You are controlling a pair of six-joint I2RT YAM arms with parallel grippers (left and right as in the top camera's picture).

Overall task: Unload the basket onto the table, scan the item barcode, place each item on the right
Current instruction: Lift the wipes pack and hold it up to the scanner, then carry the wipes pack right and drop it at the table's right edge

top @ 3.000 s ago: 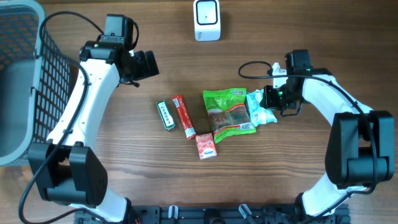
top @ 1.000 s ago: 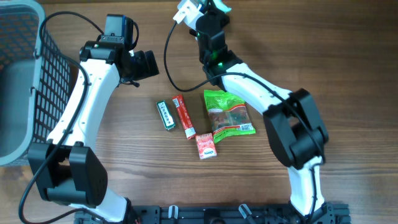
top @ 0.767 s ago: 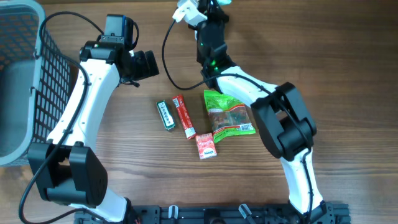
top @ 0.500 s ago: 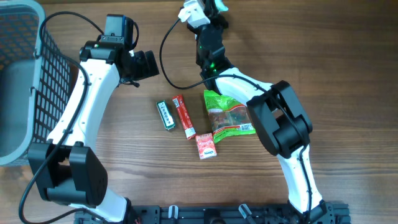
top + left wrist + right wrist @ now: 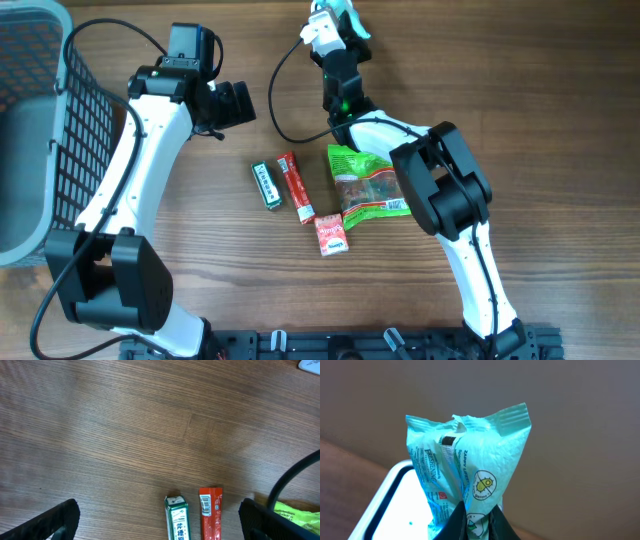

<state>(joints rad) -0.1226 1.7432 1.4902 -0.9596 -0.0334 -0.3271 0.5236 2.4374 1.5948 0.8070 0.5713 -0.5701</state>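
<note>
The right pincer [image 5: 473,524] pinches a teal wipes packet [image 5: 470,470] at the overhead view's top centre (white scanner [image 5: 385,505] right behind it). The left pincer [image 5: 236,103] hangs spread, upper left, over the tabletop [image 5: 125,435].

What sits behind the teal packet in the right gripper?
The white scanner, with only its left side showing. The teal packet hides the rest of it.

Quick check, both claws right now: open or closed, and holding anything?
Left claw: open, holding nothing.
Right claw: closed on the teal packet.
</note>
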